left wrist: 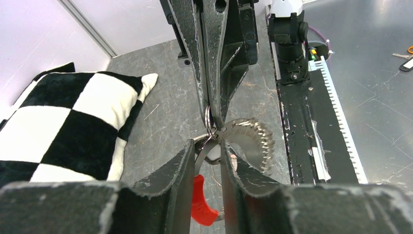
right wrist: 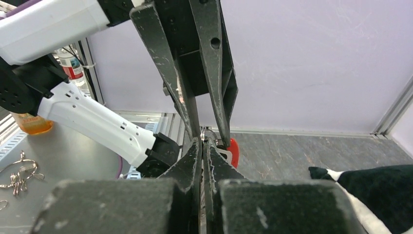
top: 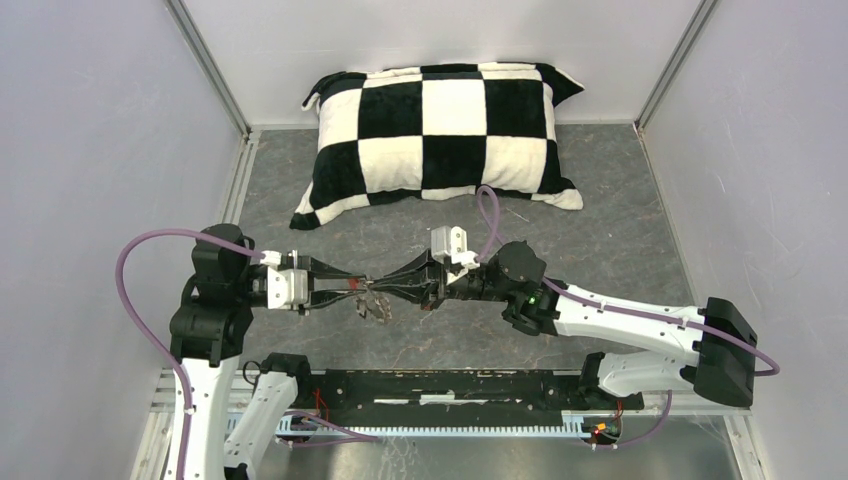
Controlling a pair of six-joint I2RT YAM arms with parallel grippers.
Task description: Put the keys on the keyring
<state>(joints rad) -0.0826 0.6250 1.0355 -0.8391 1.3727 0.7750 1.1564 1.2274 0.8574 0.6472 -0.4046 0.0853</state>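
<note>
Both grippers meet tip to tip above the grey floor. The keyring [left wrist: 253,141], a silvery coiled loop with a red sleeve [left wrist: 202,200], hangs between them, and from above it is a small clump [top: 377,307]. My right gripper [left wrist: 213,118] is shut and pinches a thin wire loop at the keyring's top. My left gripper [left wrist: 208,151] has its jaws a little apart. A curved metal strip lies across that gap and touches both fingers; whether it is gripped is unclear. The red sleeve [right wrist: 234,151] peeks out beside my shut right gripper [right wrist: 202,141]. The keys are hidden.
A black-and-white checkered pillow [top: 440,130] lies at the back of the floor, beyond the grippers. A black rail [top: 450,385] runs along the near edge between the arm bases. Pale walls close in both sides. Loose metal bits [right wrist: 17,175] lie on the bench outside.
</note>
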